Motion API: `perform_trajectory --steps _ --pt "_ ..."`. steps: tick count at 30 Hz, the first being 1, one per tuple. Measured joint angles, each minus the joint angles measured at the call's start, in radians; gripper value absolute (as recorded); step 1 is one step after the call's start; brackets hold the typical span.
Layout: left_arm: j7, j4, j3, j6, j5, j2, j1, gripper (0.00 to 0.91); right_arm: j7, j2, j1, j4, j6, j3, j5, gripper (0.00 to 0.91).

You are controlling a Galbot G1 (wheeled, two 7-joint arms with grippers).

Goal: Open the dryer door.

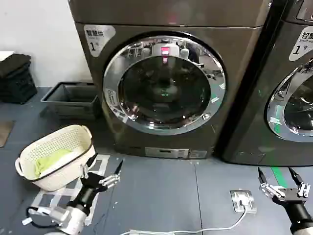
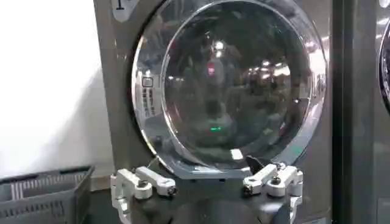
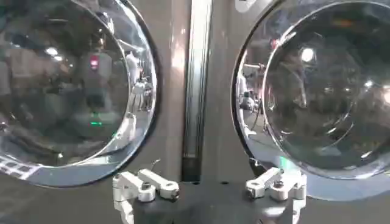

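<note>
Low over the floor, both spread-fingered and empty, the left gripper (image 1: 103, 172) sits nearer than the right gripper (image 1: 279, 180) to the shut dryer door (image 1: 164, 83), which stands ahead, above and slightly to its right.

Glossy chrome-ringed dryer door (image 1: 165, 83)

Bright overhead lights glare off the dryer door (image 1: 164, 84) (chrome especially); views sharp.
</note>
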Motion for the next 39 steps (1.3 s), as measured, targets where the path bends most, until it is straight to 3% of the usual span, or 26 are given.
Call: perform_trajectory --steps 9,22,39 --pt "0.001 -0.006 0.0 0.001 0.012 -0.001 0.007 0.907 0.003 -0.089 0.02 0.023 -0.001 -0.081 -0.005 0.907" --pt "0.004 -0.012 0.002 0.005 0.026 -0.004 0.017 0.907 0.074 -0.315 0.133 0.012 -0.044 -0.277 0.02 0.907" --pt "0.009 -0.02 0.007 0.014 0.028 -0.009 0.024 0.907 0.098 -0.573 0.393 -0.063 -0.036 -0.521 0.118 0.907"
